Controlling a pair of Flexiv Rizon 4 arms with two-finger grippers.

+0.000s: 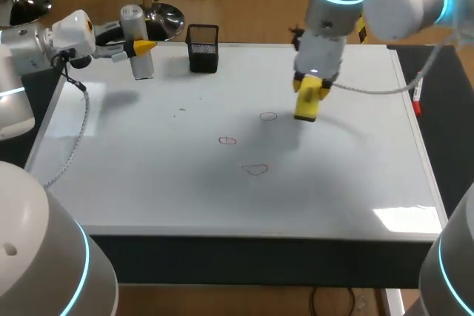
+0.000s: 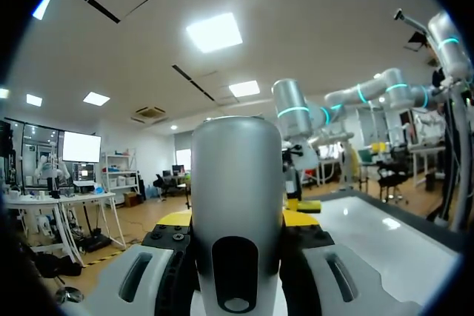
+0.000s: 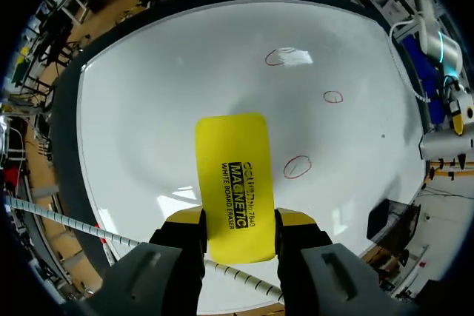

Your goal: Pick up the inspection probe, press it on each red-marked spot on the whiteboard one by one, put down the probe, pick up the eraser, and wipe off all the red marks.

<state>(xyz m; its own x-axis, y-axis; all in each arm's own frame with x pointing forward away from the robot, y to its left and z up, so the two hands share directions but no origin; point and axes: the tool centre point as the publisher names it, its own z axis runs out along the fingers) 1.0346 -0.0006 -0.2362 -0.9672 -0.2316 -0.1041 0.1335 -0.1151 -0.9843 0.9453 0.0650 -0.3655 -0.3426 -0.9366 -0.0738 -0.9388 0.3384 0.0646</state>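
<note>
The whiteboard (image 1: pixel 348 175) bears three red outline marks (image 1: pixel 268 116) (image 1: pixel 227 140) (image 1: pixel 255 169), also seen in the right wrist view (image 3: pixel 297 167) (image 3: pixel 333 97) (image 3: pixel 285 57). My right gripper (image 1: pixel 311 85) (image 3: pixel 241 220) is shut on the yellow eraser (image 1: pixel 306 103) (image 3: pixel 231 175), held on end just right of the far mark. I cannot tell whether it touches the board. At the board's back left corner my left gripper (image 1: pixel 141 48) (image 2: pixel 237 220) is shut on the grey cylindrical probe (image 1: pixel 138 42) (image 2: pixel 237 197), held upright.
A black mesh basket (image 1: pixel 202 48) (image 3: pixel 389 220) stands at the back of the board, right of the probe. A red and white pen (image 1: pixel 417 98) lies along the board's right edge.
</note>
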